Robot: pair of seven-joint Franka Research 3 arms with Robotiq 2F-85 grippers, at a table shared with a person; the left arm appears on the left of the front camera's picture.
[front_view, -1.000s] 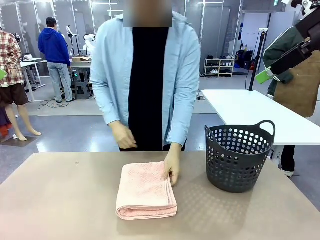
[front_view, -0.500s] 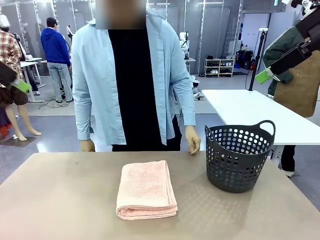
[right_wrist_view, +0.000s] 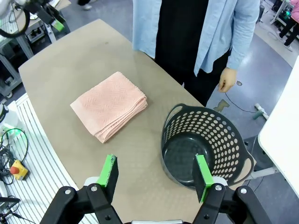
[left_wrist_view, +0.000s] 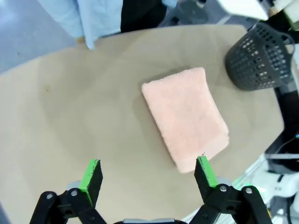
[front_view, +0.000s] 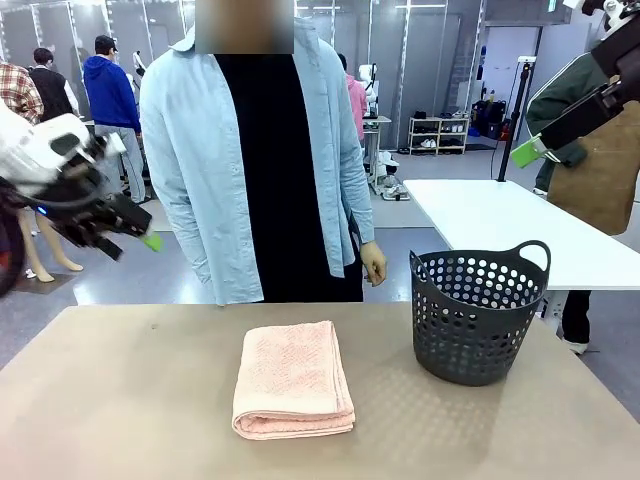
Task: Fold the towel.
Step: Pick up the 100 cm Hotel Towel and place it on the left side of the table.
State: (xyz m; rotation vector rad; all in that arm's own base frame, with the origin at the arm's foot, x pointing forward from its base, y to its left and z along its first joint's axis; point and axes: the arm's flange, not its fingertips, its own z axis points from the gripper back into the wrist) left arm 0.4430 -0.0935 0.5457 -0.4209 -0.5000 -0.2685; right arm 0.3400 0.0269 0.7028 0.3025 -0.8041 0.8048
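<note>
The salmon-pink towel lies folded into a thick rectangle on the middle of the tan table, with nothing touching it. It also shows in the left wrist view and the right wrist view. My left gripper hangs high over the table's far left corner, and its wrist view shows it open and empty, well above the towel. My right gripper is raised at the upper right; it stands open with nothing in it, high up and to the right of the basket.
A dark perforated basket with two handles stands empty to the right of the towel. A person in a light blue shirt stands at the far edge, one hand hanging beside the body. A white table stands behind on the right.
The person lifted the hand off the towel and straightened up, arms now hanging. My left arm has come into the front view from the left. The right arm has not moved.
</note>
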